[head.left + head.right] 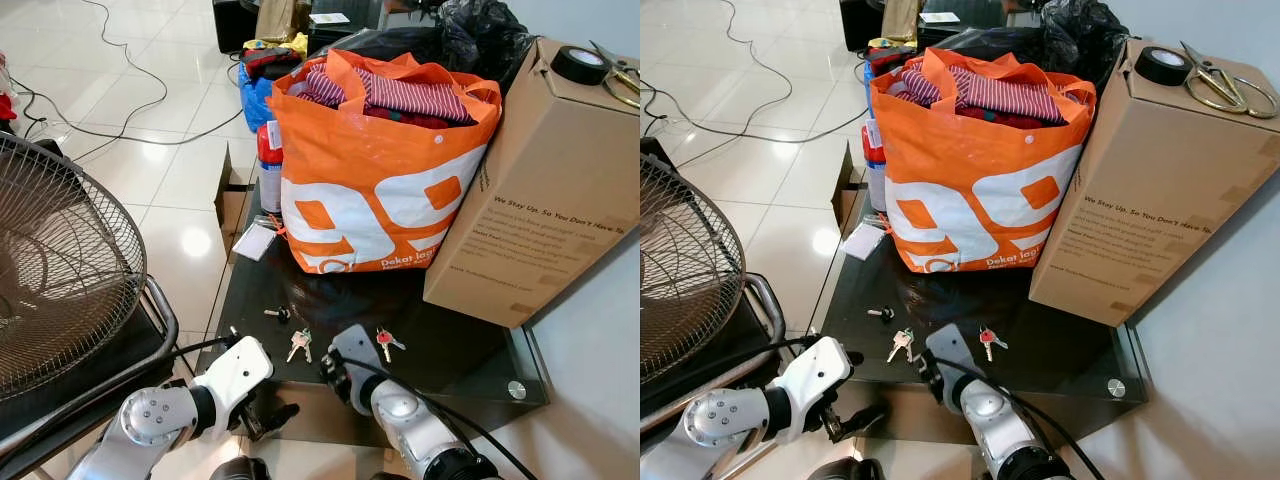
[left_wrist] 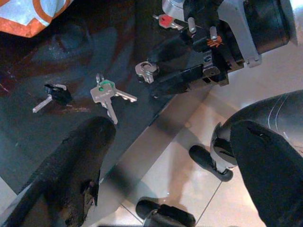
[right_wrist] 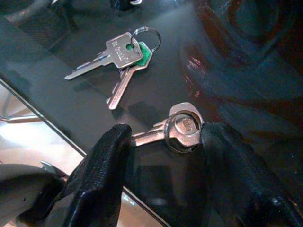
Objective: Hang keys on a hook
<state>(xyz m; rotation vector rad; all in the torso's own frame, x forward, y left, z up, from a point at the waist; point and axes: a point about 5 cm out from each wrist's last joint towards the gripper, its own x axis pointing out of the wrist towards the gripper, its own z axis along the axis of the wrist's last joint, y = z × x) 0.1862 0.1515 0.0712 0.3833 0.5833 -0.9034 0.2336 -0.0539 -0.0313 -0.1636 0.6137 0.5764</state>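
Centrally, upper half of the left eye view: an orange shopping bag (image 1: 375,190) stands on the dark glass table (image 1: 450,345), stuffed to the top with striped red clothing (image 1: 405,97). Just beside it at right, a tall cardboard box (image 1: 540,190) leans slightly; a roll of black tape (image 1: 579,64) and a pair of scissors (image 1: 622,75) lie on its top. Behind the bag, a black plastic sack (image 1: 480,30). At left edge, a fan grille (image 1: 55,265).

Keys on the table, lower middle of frame: a single black-headed key (image 1: 279,314); a green-tagged key pair (image 1: 300,343); a red-tagged key pair (image 1: 386,342). A fourth set, plain silver keys on a ring (image 3: 182,128), lies near the table's front edge.

Right arm: reaches up from the bottom of frame, right gripper (image 3: 165,151) pitched down over the front edge. Its fingers are spread, one fingertip (image 3: 111,146) on each side of the silver keys on a ring; the far finger looks to touch the key head, the near one sits beside the blades. Not clenched; keys flat on the glass.

Left arm: bent at lower left, left gripper (image 2: 170,156) hanging off the table's front edge over the pale floor, fingers wide apart, grasping nothing. Green-tagged key pair lies just ahead of it.
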